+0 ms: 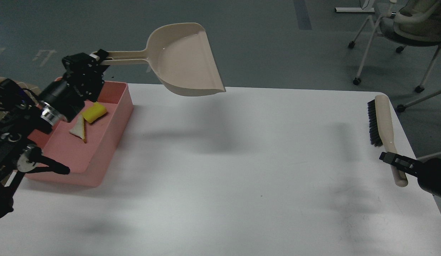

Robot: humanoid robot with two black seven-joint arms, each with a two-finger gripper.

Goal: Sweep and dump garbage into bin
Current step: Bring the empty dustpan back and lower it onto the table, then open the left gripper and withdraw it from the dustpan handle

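The pink bin (110,137) stands at the table's left. Inside lie the yellow sponge chunk (94,112) and the white bread slice (78,129). My left gripper (99,58) is shut on the handle of the beige dustpan (186,60), held level in the air over the table's back edge, right of the bin. My right gripper (393,163) is shut on the handle of the brush (382,124), with its black bristles facing left, at the table's right edge.
The white table (224,170) fills the view. Office chairs (405,28) stand on the grey floor at the back right. A checked cloth (3,83) shows at the far left behind my left arm.
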